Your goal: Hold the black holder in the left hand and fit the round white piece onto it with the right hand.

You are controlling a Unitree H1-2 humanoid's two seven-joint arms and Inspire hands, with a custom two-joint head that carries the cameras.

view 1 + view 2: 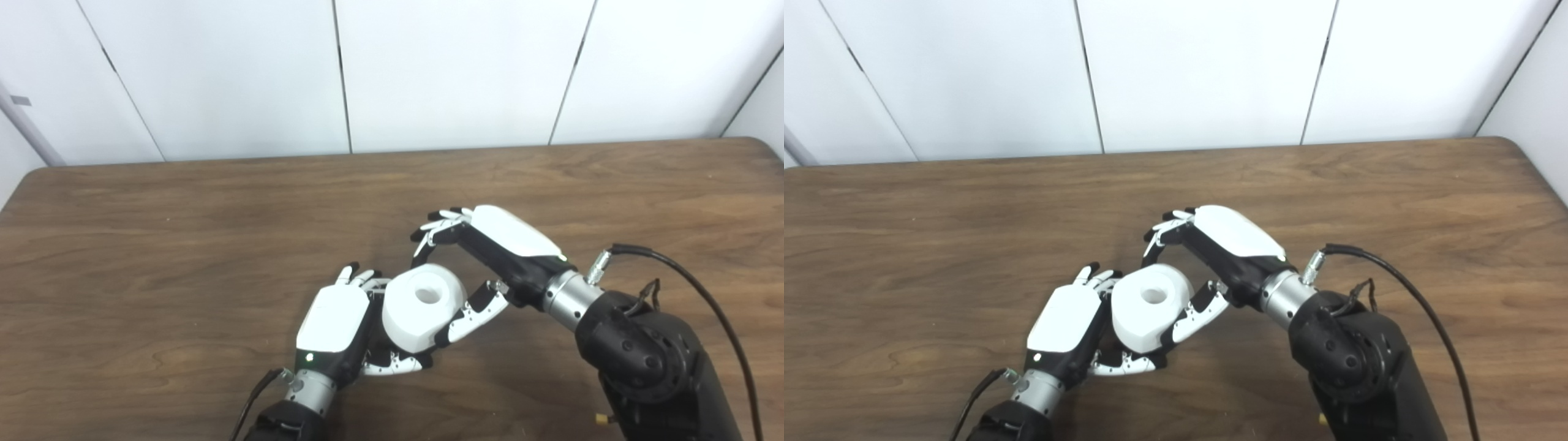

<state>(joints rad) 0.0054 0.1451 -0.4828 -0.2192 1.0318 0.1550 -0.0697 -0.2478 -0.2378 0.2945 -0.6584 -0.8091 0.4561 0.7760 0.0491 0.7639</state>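
The round white piece (421,306), with a bore in its upper face, sits low over the brown table (184,245), between my two hands. Black holder: hidden under the piece, hardly visible; I judge it is in my left hand (334,327), whose fingers curl around something beneath. My right hand (484,263) brackets the piece, thumb touching its side, fingers arched above; firm grasp or loosening, I cannot tell. Step: seating, apparently near done. Next: press squarely, then let go. No containers in view.
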